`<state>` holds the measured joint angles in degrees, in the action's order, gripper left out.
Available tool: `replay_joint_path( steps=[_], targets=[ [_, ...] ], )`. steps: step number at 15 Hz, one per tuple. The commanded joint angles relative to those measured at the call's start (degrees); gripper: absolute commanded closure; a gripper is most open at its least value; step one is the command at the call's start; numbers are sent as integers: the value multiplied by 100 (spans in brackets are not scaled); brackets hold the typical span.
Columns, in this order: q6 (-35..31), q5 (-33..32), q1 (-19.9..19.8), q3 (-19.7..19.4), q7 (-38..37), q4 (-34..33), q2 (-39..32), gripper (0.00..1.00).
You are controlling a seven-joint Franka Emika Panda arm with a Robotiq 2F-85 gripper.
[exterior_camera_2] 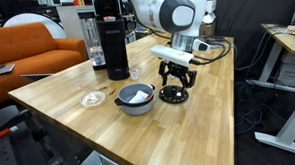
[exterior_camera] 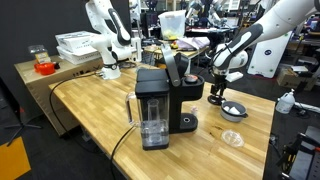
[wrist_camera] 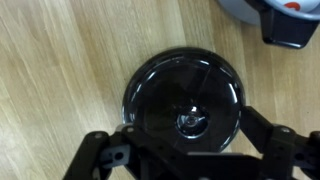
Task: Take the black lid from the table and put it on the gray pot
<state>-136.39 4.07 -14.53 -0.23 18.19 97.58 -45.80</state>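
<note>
Light wood covers the big surface (exterior_camera_2: 205,130) in a busy lab room. At the far left of an exterior view sits a soft orange sofa (exterior_camera_2: 26,48). Next comes a tall black coffee machine (exterior_camera_2: 111,44), standing on the wood near the back edge. In front of it lies a pale see-through flat round disc (exterior_camera_2: 92,98). Just to the right of the disc sits the small round gray metal pot (exterior_camera_2: 136,98), with no cover on it. Right beside the pot lies the small round black lid (exterior_camera_2: 174,94), flat on the wood. The black end effector (exterior_camera_2: 175,81) on the big white robot arm (exterior_camera_2: 174,11) hangs right above the lid, pointing down.

In the wrist view the lid (wrist_camera: 183,98) fills the middle. It is shiny and has a small knob at its centre. The two fingers (wrist_camera: 100,158) are spread wide, one on each side of the lid. I cannot tell if they touch it. A bit of the pot (wrist_camera: 250,8) peeks in at the top right corner.

In an exterior view the coffee machine (exterior_camera: 165,100) is in the middle. The lid (exterior_camera: 218,101), the pot (exterior_camera: 233,110) and the disc (exterior_camera: 232,138) sit to its right.
</note>
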Motion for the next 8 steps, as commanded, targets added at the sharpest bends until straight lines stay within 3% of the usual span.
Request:
replay_joint_path(
  steps=[1,8],
  targets=[
    [202,79,-102,109,79,-271,-108,36],
    [249,89,-119,106,72,-289,-108,86]
  ],
)
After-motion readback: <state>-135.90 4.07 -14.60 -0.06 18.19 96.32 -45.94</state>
